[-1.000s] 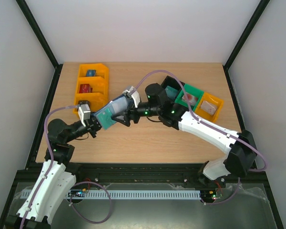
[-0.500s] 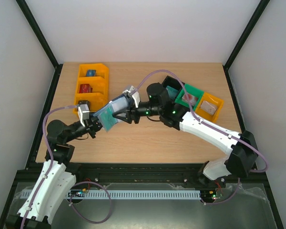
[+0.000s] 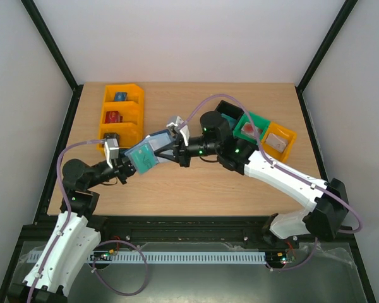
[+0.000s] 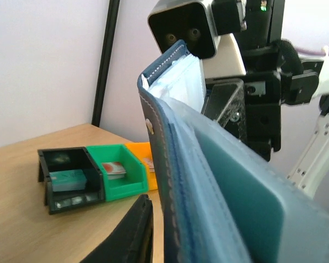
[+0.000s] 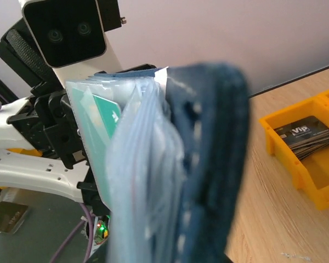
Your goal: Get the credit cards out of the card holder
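Hanging over the table (image 3: 196, 189): card holder (image 3: 155, 142), open, stretched between both grippers, clear of the wood.
Left gripper (image 3: 124, 165): loosening on the card holder's lower end, nearest the left arm.
Right gripper (image 3: 169, 147): fingers closed on the card holder's upper end; its own wrist view is filled by the blurred navy cover.
Credit cards (image 3: 141, 159): inside the card holder; a teal one faces up, with clear sleeves stacked behind it, their contents too blurred to tell.
Orange bin (image 3: 136, 115): far left of the table, three compartments, small blue and red items inside.
Black bin (image 3: 225, 107), green bin (image 3: 258, 120), second orange bin (image 3: 289, 140): side by side in a row at far right.
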Robot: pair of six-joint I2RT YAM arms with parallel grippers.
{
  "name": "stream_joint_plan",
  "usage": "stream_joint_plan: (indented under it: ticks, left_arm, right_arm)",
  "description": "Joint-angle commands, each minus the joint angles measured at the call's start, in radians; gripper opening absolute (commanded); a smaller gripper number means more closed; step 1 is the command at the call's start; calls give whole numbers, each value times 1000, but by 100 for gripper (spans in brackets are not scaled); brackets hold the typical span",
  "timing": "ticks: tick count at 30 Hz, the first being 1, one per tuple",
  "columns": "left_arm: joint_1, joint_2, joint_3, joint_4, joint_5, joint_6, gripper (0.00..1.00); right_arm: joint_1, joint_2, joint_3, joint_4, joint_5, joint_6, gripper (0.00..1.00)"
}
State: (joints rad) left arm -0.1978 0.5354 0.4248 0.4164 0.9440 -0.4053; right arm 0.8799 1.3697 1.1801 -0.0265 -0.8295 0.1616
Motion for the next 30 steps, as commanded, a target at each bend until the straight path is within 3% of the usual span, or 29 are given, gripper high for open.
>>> stream_joint_plan:
  ticks: [1,11,14,19,27,29,30]
  left_arm:
    - [-5,-4,-8,-6,33,9,22]
    - [11,-20,13,-186,54,160,56]
    - [11,-13,3,-158,62,148,72]
    - [9,5,-15,-52,49,72,84]
    - [-38,23,-38,56,43,-19,83]
    - [-47,24,-41,57,44,-20,74]
    - [-49,24,-41,59,44,-20,62]
  right_arm:
    - [-22,-59,-16,16,-28,-8,2]
    - [-107,-161,-62,-49,-5,-19,2]
    - [-110,-168,-59,-59,-14,-22,2]
    - [-109,-139,-54,-47,-52,1,2]
    - [-108,-90,-40,-17,-89,30,2]
    - [-108,-82,-35,-14,-94,31,2]
    - [-109,-79,-34,-15,-99,32,2]
